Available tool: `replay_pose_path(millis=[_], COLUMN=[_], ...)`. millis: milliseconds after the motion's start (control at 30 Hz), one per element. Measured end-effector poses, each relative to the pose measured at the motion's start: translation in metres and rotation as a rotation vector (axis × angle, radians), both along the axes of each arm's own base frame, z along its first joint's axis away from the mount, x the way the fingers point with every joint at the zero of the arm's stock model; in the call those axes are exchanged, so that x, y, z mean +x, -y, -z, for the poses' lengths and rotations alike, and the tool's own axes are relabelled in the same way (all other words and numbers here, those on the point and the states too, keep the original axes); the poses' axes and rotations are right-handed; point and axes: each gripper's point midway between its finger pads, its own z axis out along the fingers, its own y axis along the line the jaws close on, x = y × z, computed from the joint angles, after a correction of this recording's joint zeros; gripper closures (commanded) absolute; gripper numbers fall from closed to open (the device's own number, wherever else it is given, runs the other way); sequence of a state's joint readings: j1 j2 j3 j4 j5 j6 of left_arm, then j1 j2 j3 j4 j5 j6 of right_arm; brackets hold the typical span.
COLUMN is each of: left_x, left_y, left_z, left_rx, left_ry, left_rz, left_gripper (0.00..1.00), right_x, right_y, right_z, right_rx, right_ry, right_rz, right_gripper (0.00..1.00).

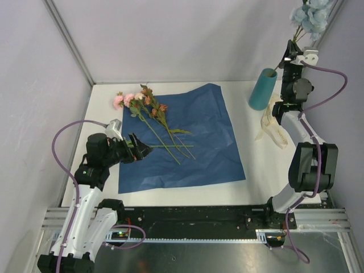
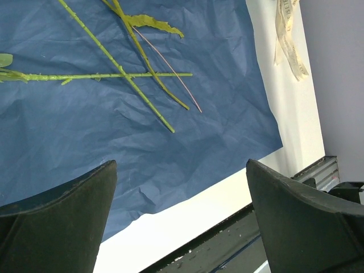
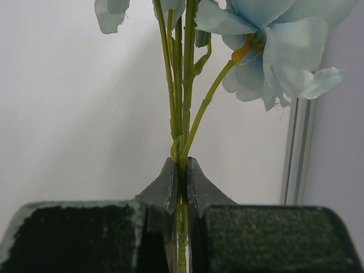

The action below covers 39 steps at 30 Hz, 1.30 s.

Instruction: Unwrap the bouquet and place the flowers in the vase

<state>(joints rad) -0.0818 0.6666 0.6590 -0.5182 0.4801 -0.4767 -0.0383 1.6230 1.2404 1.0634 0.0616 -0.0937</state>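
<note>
The flowers are split in two lots. The pale blue blossoms (image 1: 310, 16) are up in the air, above the vase (image 1: 263, 89) and a little to its right, their green stems (image 3: 181, 114) pinched in the tightly closed right tool (image 3: 181, 170). The pink roses (image 1: 126, 100) and rust-brown blooms (image 1: 152, 102) lie well left of the vase on the blue paper (image 1: 199, 131), which is already spread flat on the surface (image 1: 256, 170). The cream ribbon (image 1: 272, 128) lies loose just beside the vase, on its near side.

The step in hand looks like loading the vase, one bunch at a time. Next, the stem ends, already in the round mouth below the fingers, need lowering further before letting go.

The left tool (image 2: 181, 165) hangs wide open and empty over the paper's near left part, near the stem tips.
</note>
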Motion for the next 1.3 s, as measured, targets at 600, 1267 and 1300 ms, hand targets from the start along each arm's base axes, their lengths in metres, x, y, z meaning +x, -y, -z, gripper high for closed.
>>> replay_pose_path(millis=[600,1267,1300], left_x=[0.001,0.004,0.005], left_y=[-0.002,-0.011,-0.012], left_z=[0.001,0.005,0.005], left_rx=[0.005,0.021,0.023], left_ry=[-0.001,-0.017,-0.018], left_rz=[-0.010,-0.050,-0.056], left_gripper=[0.00,0.00,0.00], right_x=[0.065,0.064,0.058], right_y=[-0.002,0.003,0.002], right_z=[0.081,0.117,0.112], right_rx=[-0.063,0.106,0.125], right_ry=[-0.155,-0.511,-0.517], right_rz=[-0.057,-0.027,-0.030], right_gripper=[0.94,0.46,0.45])
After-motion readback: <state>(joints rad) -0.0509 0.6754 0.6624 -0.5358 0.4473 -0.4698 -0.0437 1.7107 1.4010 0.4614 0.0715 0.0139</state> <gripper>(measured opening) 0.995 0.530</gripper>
